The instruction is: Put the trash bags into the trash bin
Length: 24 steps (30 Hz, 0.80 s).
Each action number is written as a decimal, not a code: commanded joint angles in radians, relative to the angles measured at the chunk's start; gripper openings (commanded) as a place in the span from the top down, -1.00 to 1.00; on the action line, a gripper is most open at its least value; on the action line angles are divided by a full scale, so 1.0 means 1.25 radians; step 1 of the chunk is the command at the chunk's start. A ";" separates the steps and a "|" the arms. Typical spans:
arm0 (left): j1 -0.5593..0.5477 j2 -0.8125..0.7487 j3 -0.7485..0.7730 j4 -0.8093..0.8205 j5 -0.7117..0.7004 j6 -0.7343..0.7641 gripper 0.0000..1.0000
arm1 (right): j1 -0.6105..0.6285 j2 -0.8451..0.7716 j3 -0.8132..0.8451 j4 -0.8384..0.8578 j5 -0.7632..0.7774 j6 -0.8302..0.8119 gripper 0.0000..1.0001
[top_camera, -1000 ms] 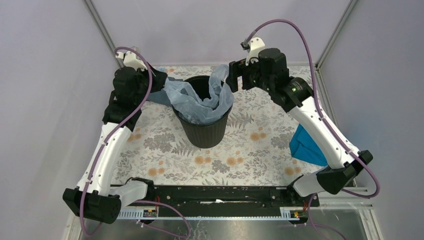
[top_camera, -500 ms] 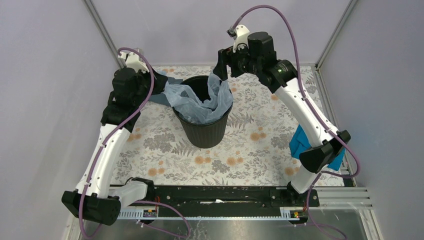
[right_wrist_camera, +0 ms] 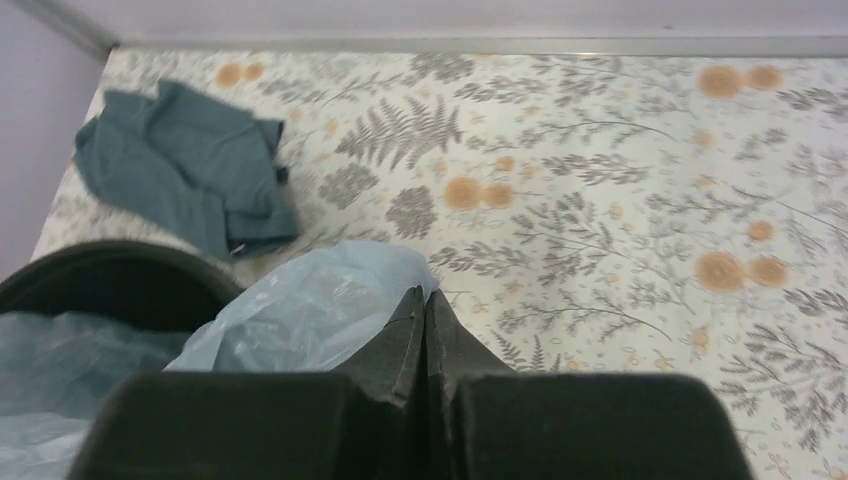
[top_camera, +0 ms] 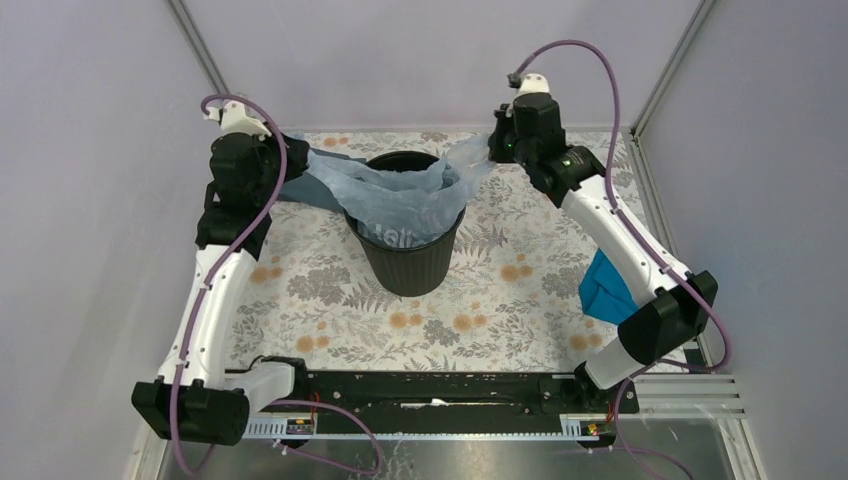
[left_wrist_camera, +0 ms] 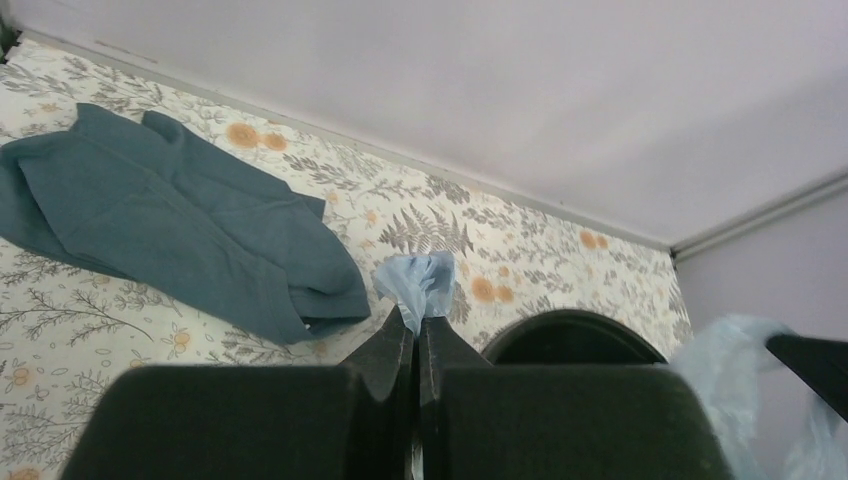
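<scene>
The black trash bin (top_camera: 412, 262) stands upright at the back middle of the floral mat. The pale blue trash bag (top_camera: 400, 200) hangs into its mouth and stretches across the rim from side to side. My left gripper (top_camera: 300, 160) is shut on the bag's left edge (left_wrist_camera: 418, 283), left of the bin rim (left_wrist_camera: 570, 330). Right of the bin, my right gripper (top_camera: 490, 148) is shut on the bag's right edge (right_wrist_camera: 320, 310), held a little above rim height. The bin's rim (right_wrist_camera: 110, 265) shows at the lower left of the right wrist view.
A dark slate-blue cloth (left_wrist_camera: 180, 225) lies on the mat behind and left of the bin, also seen as the cloth (right_wrist_camera: 180, 165) in the right wrist view. A bright blue folded piece (top_camera: 612, 290) lies at the mat's right edge. Enclosure walls stand on three sides.
My right gripper closed on the bag's right edge and pulled it out to the right. The left arm drew back to the left, so the bag now spans the bin's mouth.
</scene>
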 commanded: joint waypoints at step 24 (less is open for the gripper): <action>0.075 0.126 -0.181 0.093 0.020 -0.076 1.00 | -0.108 0.002 -0.212 0.156 -0.148 0.075 0.93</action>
